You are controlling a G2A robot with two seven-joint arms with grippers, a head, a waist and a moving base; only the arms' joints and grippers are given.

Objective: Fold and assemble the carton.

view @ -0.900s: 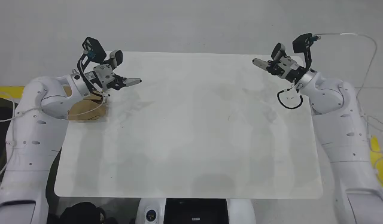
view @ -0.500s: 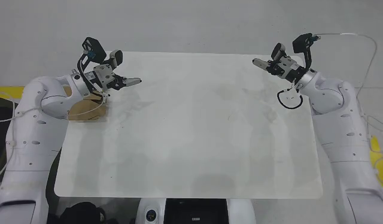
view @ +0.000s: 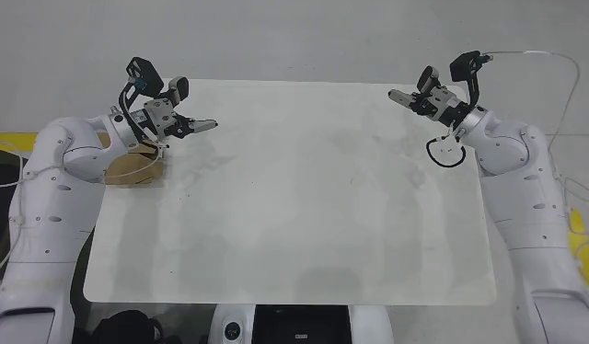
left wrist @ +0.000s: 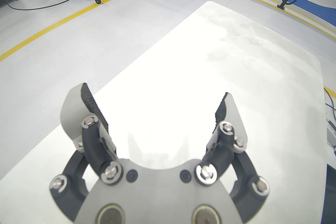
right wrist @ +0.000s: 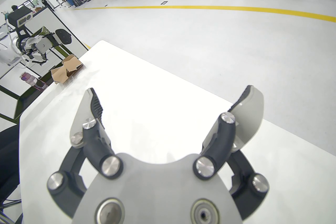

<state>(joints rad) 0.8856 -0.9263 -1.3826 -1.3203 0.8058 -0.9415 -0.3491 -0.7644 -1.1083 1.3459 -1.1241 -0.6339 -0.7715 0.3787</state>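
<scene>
The carton (view: 133, 171), behind the spread, empty left gripper (left wrist: 155, 97), looks light and easily creased, so pinch a flap edge; right gripper (right wrist: 170, 96) spread too.

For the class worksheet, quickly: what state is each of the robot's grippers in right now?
Left gripper: open, fingers spread, holding nothing.
Right gripper: open, fingers spread, holding nothing.

The bench (view: 294, 206) lay free across its middle and near side. The carton (view: 133, 167) sat at its left edge, partly covered by the left arm. The left hand (view: 207, 123) and right hand (view: 394, 95) hung over the far corners.
</scene>
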